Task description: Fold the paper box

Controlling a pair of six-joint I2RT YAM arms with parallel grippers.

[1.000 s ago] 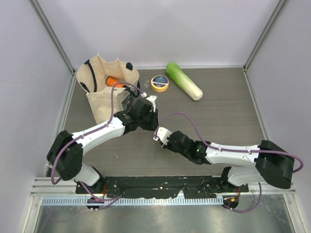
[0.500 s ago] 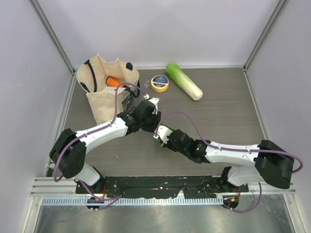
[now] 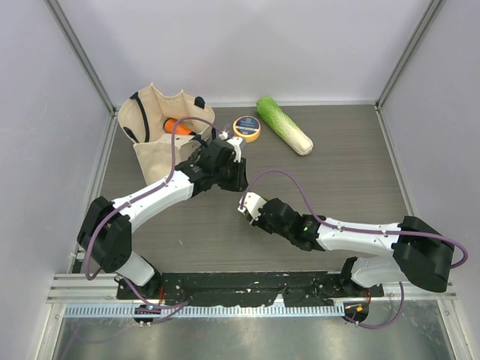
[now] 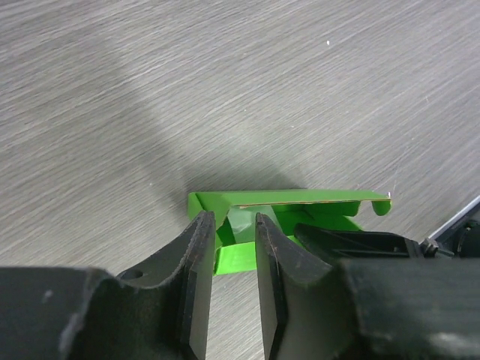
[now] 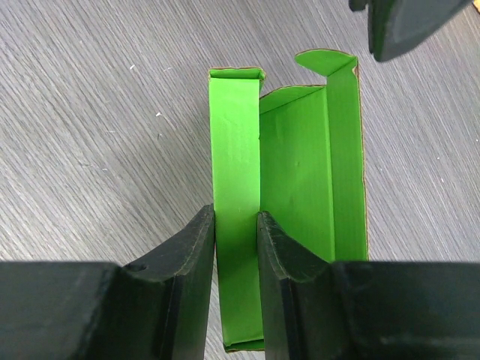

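The paper box [image 5: 307,172] is a bright green open card tray held up off the table, with a narrow side strip [image 5: 236,150] along its left. My right gripper [image 5: 236,214] is closed on that strip, which fills the gap between its fingers. In the left wrist view the box [image 4: 300,201] lies just past my left gripper [image 4: 234,219], whose fingers stand narrowly apart with nothing gripped. The right gripper's black body [image 4: 360,244] shows beside it. From above, the left gripper [image 3: 238,182] and right gripper [image 3: 249,204] meet mid-table and hide nearly all of the box.
A cream canvas bag [image 3: 161,139] with an orange item [image 3: 174,124] inside stands at the back left. A yellow tape roll [image 3: 247,128] and a long pale-green cabbage [image 3: 285,126] lie at the back. Grey walls enclose the table.
My left gripper has drawn back a little toward the bag, away from the box's far end. The right gripper has stayed on the box, almost still.
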